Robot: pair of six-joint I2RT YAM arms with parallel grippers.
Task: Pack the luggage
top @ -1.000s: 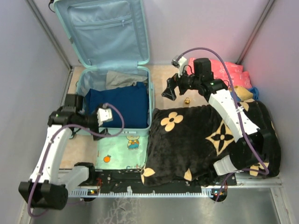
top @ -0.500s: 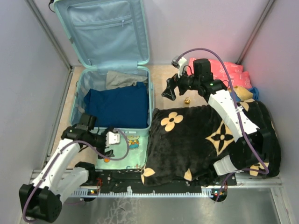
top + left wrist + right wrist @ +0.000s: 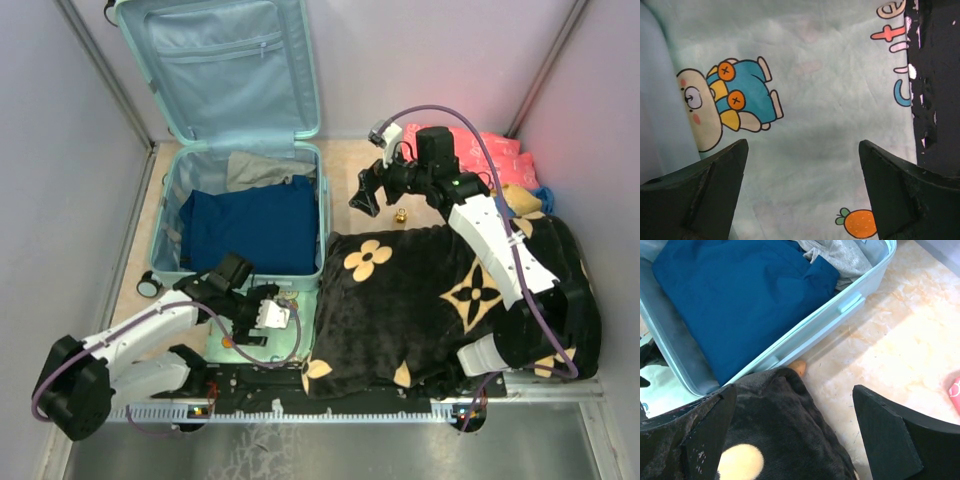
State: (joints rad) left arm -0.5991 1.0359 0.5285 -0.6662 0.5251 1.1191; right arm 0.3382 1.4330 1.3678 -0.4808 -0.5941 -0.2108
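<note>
1. Luggage (image 3: 230, 100) sits open at the far left of the table. Its lid is propped against the back wall and its tray lies flat. A navy garment (image 3: 250, 225) and a grey garment (image 3: 255, 168) lie in the tray.
2. Key relation: the left gripper (image 3: 802, 145) hangs over a pale green cartoon-print cloth (image 3: 830, 75), which is spread just in front of the tray's near rim. The tray lies just beyond this gripper, away from the arm bases. The case's long axis, tray to lid, also runs near to far.
3. The left arm is clearly the nearer one. The right gripper (image 3: 794, 388) hovers to the right of the tray, at the far edge of the black blanket (image 3: 420, 300), which lies between it and the cloth.
4. Left jaws are spread wide with no fabric pinched. Whether the tips touch the cloth cannot be told.
5. Right jaws are spread wide and empty, above the blanket's edge and bare floor.
6. Judgement: the left arm looks set to pinch the cloth and carry it forward over the near rim into the tray.
</note>
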